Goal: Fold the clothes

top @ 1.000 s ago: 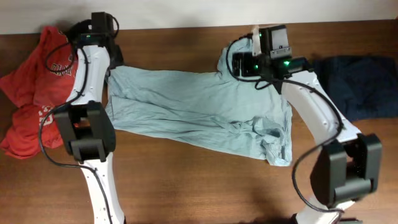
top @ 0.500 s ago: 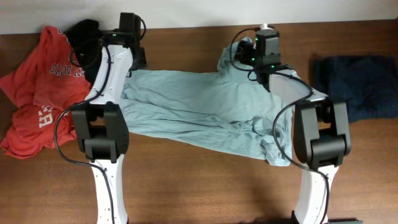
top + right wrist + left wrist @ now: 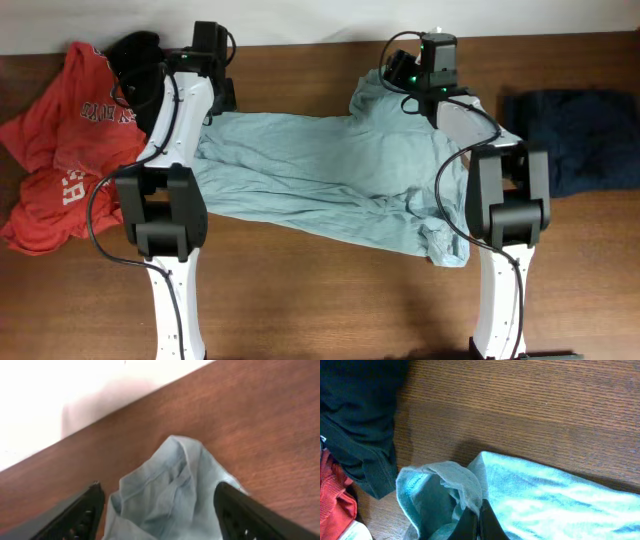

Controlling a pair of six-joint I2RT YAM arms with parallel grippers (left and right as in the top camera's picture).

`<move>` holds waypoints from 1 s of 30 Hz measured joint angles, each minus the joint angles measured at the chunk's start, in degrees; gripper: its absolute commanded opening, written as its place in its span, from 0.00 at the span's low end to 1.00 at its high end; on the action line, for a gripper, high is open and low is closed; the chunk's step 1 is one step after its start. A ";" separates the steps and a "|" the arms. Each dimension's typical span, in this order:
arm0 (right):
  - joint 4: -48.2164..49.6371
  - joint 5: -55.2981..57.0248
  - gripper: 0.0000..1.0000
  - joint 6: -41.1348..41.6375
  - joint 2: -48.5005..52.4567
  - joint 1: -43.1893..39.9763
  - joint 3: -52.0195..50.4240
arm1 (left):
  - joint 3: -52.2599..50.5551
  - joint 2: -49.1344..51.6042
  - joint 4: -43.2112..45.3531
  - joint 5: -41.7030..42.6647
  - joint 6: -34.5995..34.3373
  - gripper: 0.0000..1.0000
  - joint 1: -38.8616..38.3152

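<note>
A pale grey-blue T-shirt point(image 3: 320, 170) lies spread and rumpled across the middle of the table. My left gripper point(image 3: 212, 100) is shut on its far left corner; the left wrist view shows the closed fingers point(image 3: 479, 522) pinching a fold of the grey-blue T-shirt point(image 3: 545, 505). My right gripper point(image 3: 385, 90) is open over the shirt's far right corner; in the right wrist view the fingers point(image 3: 159, 510) stand wide apart on either side of the bunched T-shirt cloth point(image 3: 175, 490), not gripping it.
Red tees with white lettering point(image 3: 60, 150) lie piled at the far left, with a black garment point(image 3: 135, 55) beside them, also in the left wrist view point(image 3: 360, 420). A navy garment point(image 3: 580, 135) lies at the far right. A white wall point(image 3: 75, 390) borders the table's far edge.
The left arm swung right with the shirt corner, uncovering the black garment. The right arm drew back toward the far edge and its gripper now stands open over the right corner.
</note>
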 measured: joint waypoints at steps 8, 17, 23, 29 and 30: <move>-0.02 0.52 0.64 0.52 0.70 0.07 0.02 | 0.00 0.00 0.02 0.00 0.00 0.00 0.00; 1.53 4.22 0.61 0.90 3.02 1.84 0.02 | 0.00 0.00 0.02 0.00 0.00 0.01 0.00; 3.56 5.11 0.55 0.92 3.54 2.16 0.04 | 0.00 0.00 0.04 0.00 0.00 0.01 0.00; 5.29 6.14 0.47 0.90 4.57 2.16 0.13 | 0.00 0.00 0.04 -0.07 0.02 0.01 0.00; 5.38 6.23 0.42 0.92 4.98 2.16 0.13 | 0.00 0.00 0.02 -0.07 0.00 0.01 0.00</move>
